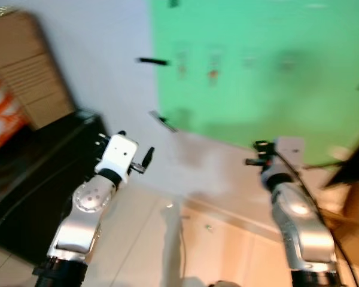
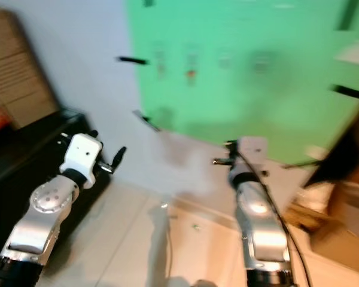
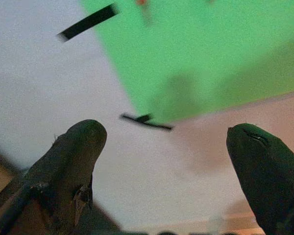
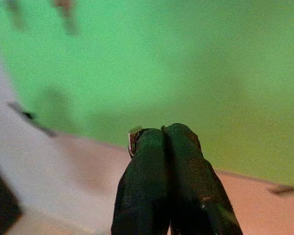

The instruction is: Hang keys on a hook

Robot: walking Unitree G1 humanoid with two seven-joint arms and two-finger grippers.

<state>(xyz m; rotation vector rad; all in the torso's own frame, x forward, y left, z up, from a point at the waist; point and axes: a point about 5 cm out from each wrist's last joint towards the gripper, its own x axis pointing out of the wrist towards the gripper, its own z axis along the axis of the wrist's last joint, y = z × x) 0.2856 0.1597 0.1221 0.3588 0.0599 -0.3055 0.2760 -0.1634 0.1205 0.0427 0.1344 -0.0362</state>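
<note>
A white wall (image 1: 107, 54) is filling most of the blurred head views, and a large green panel (image 1: 269, 66) is covering its upper right part, held at its edges by strips of black tape (image 1: 152, 61). Faint small shapes, possibly hooks, are showing in a row (image 1: 212, 63) high on the panel, too smeared to tell. To the robot's left a black cabinet (image 1: 42, 173) is standing against the wall, with stacked cardboard boxes (image 1: 24, 66) above it; more cardboard (image 2: 347, 221) is lying low on the right. Pale floor tiles (image 1: 215, 245) are running along the wall's base. Both silver arms are reaching forward toward the wall. The left end effector (image 3: 164, 147) is pointing at the panel's lower corner with its two black fingers (image 3: 78, 147) standing wide apart, nothing between them. The right end effector (image 4: 162, 134) is facing the green panel with its fingers pressed together; a small silvery metal piece (image 4: 132, 139), seemingly part of the keys, is peeking out beside the tips, pinched in the grip.
</note>
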